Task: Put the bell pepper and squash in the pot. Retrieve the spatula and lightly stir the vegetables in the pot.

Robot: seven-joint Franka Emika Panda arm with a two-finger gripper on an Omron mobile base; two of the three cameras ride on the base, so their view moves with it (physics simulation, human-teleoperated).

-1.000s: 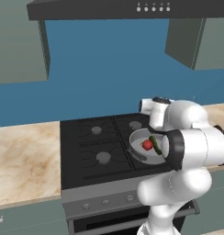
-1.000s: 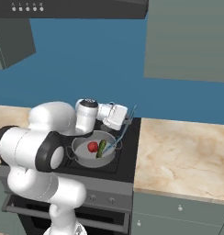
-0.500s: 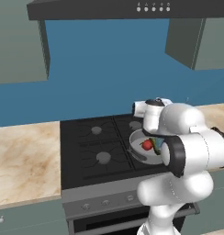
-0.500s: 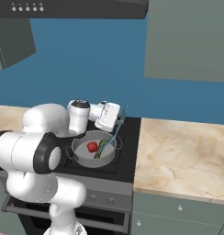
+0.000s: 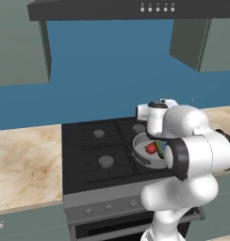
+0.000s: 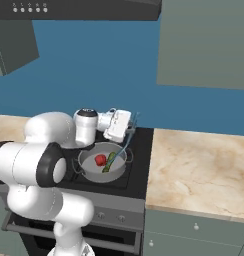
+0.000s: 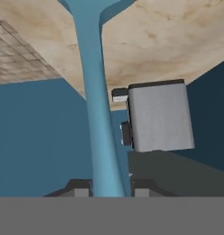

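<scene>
The wide grey pot (image 6: 92,169) (image 5: 141,143) stands on the stove's near right burner. Inside it lie the red bell pepper (image 6: 100,159) (image 5: 151,148) and, just right of it, the dark green squash (image 6: 110,162) (image 5: 159,146). My gripper (image 6: 125,134) (image 7: 109,187) hangs over the pot's far right rim, shut on the teal spatula (image 6: 125,147) (image 7: 98,101). The spatula slants down from the hand into the pot beside the squash. In the hand view its handle runs up from between the fingertips (image 7: 79,187) and widens at the top edge.
The black stove (image 5: 95,150) has bare burners to the pot's left. Marble counter (image 6: 199,170) (image 5: 22,164) lies on both sides. A grey boxy appliance (image 7: 159,117) shows in the hand view. The range hood (image 5: 112,8) hangs overhead.
The hand with the spatula has swung a little to the left over the pot's far rim. The pepper and squash lie where they were.
</scene>
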